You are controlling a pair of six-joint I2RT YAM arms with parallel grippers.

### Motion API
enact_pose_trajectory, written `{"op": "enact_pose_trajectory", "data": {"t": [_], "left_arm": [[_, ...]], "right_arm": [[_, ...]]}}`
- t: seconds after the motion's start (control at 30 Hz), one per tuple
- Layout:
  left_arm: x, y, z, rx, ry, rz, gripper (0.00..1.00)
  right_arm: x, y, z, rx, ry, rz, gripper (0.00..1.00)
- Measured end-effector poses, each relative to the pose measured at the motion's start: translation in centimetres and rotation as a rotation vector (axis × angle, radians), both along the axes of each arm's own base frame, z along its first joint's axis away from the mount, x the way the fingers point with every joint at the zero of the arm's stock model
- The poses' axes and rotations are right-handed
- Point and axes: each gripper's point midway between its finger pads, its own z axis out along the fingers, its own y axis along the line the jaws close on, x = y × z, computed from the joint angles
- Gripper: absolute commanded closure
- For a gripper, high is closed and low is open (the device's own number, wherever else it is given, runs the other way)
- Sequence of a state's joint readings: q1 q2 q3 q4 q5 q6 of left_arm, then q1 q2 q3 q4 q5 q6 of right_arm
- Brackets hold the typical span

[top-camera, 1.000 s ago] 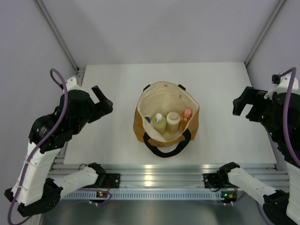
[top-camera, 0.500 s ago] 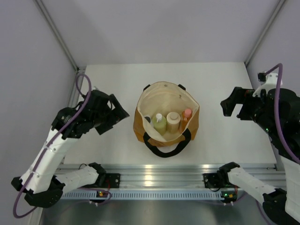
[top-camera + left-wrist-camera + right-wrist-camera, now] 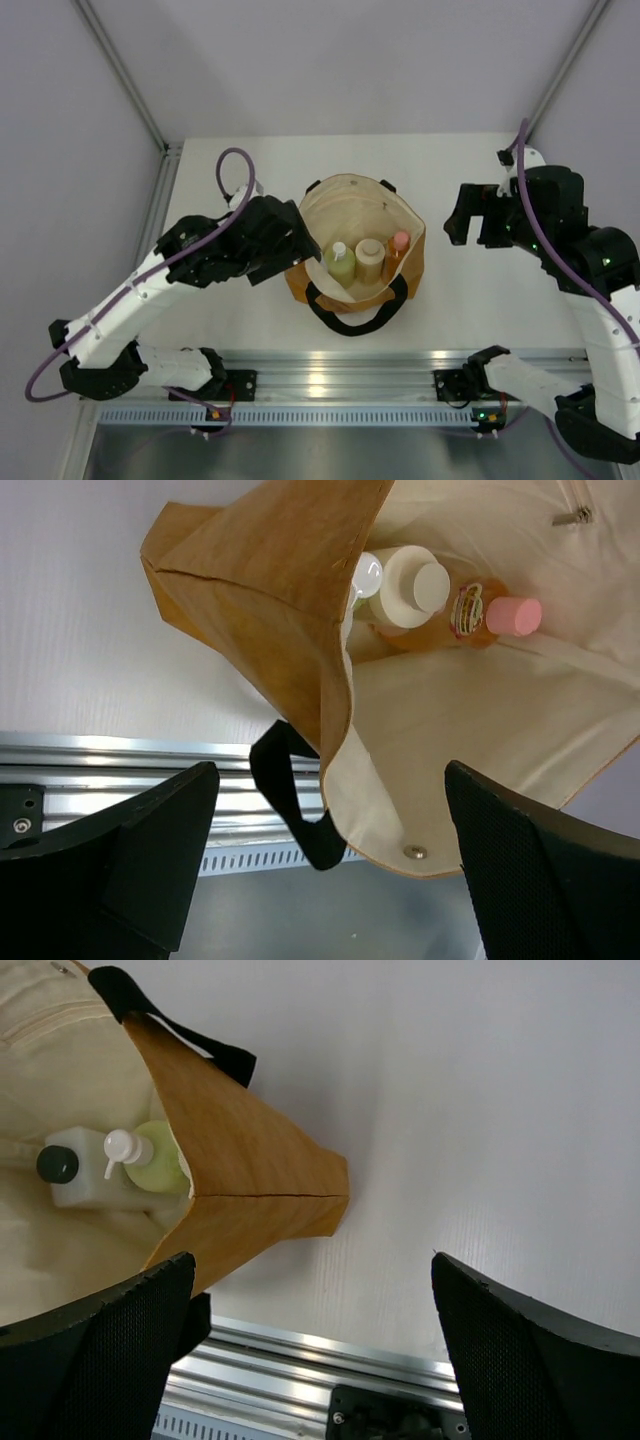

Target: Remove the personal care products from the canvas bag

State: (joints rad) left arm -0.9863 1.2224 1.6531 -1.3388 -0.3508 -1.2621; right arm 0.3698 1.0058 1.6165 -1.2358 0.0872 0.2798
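The tan-orange canvas bag [image 3: 352, 205] stands open at the table's middle, one black handle [image 3: 352, 312] to the front, the other at the back rim. Inside stand the yellow-green bottle [image 3: 339, 264], the beige wide-topped bottle [image 3: 369, 259] and the slim orange bottle with pink cap [image 3: 396, 252]. The whitish bottle with dark cap [image 3: 70, 1172] shows in the right wrist view beside the yellow-green one [image 3: 150, 1160]. My left gripper [image 3: 290, 240] is open over the bag's left rim [image 3: 280, 610], and sees the beige [image 3: 415, 585] and orange bottles [image 3: 500, 615]. My right gripper [image 3: 470, 225] is open, right of the bag [image 3: 250, 1180].
The white table [image 3: 480, 300] ends in front at an aluminium rail [image 3: 340, 365] with the arm bases. Grey walls stand at the back and at both sides.
Both arms have swung inward toward the bag. The left gripper went from the table's left edge to the bag's left rim. The right gripper moved left. The bag and bottles have not moved.
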Motion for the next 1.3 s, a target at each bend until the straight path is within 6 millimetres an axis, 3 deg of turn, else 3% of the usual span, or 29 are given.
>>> {"op": "enact_pose_trajectory", "data": {"t": [0.13,0.23,0.27,0.37,0.4,0.5,0.6,0.77,0.9,1.03,1.3], "left_arm": [[1.5,-1.2,-1.3,0.069,-0.012,0.053,0.16],[2.6,-1.6,-2.6,0.119,-0.012,0.092,0.37],[2.8,-1.6,-2.9,0.13,-0.012,0.101,0.51],[3.0,-1.7,-3.2,0.144,-0.019,0.114,0.67],[3.0,-1.7,-3.3,0.146,-0.02,0.116,0.84],[2.6,-2.0,-3.8,0.143,-0.015,0.125,1.0],[1.7,-2.1,-4.9,0.148,-0.007,0.132,1.0],[0.0,-1.7,-6.9,0.129,0.02,0.178,1.0],[-0.5,-1.8,-7.3,0.104,0.03,0.21,1.0],[-0.5,-1.9,-7.3,0.083,0.036,0.238,1.0],[-0.2,-1.6,-7.3,0.031,0.031,0.323,1.0]], "right_arm": [[-0.8,1.0,0.4,0.029,-0.005,0.07,0.0],[-1.4,2.4,0.9,0.076,-0.005,0.148,0.01],[-1.7,2.9,1.2,0.099,-0.007,0.181,0.01],[-2.6,4.5,2.6,0.165,-0.032,0.265,0.01],[-2.8,5.0,3.1,0.187,-0.042,0.292,0.02],[-3.2,6.7,4.5,0.265,-0.075,0.375,0.08],[-3.3,8.9,6.2,0.369,-0.107,0.455,0.11],[-3.5,13.7,6.8,0.44,-0.079,0.609,0.18],[-2.8,18.2,4.7,0.396,-0.009,0.679,0.26],[-1.3,20.9,1.2,0.302,0.056,0.649,0.3],[1.1,23.1,-3.4,0.15,0.077,0.553,0.39]]}}
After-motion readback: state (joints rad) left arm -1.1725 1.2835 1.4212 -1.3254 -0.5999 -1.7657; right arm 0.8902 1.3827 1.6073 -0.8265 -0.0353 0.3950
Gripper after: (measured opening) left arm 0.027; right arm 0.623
